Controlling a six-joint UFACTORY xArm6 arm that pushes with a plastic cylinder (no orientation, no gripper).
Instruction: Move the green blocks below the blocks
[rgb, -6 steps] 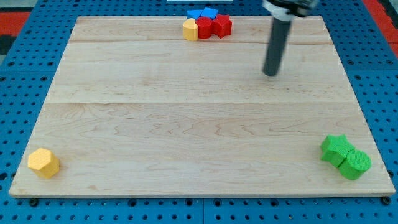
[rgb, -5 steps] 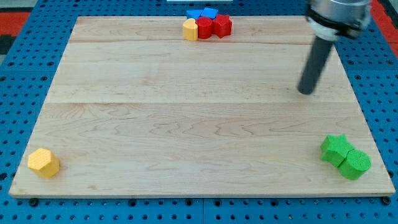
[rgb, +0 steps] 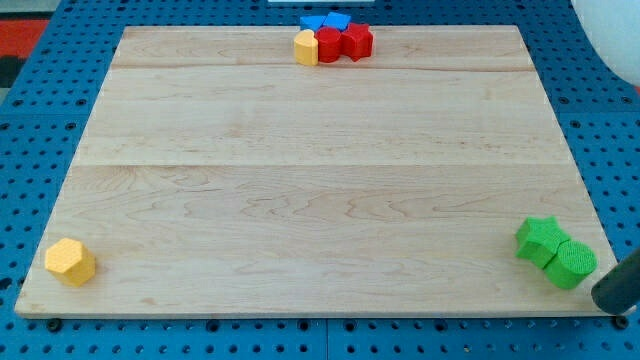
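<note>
Two green blocks sit at the board's bottom right corner: a green star (rgb: 541, 240) and a green round block (rgb: 571, 264), touching each other. My tip (rgb: 609, 301) is at the view's bottom right, just right of and below the green round block, at the board's edge. A cluster at the top centre holds a yellow block (rgb: 306, 47), two red blocks (rgb: 344, 43) and two blue blocks (rgb: 326, 21). A yellow hexagon block (rgb: 70, 261) lies alone at the bottom left.
The wooden board (rgb: 320, 180) lies on a blue pegboard surface (rgb: 30, 120). Part of the white arm body (rgb: 610, 25) shows at the view's top right corner.
My tip has moved from the board's upper right down to the bottom right corner, beside the green round block. No block has moved.
</note>
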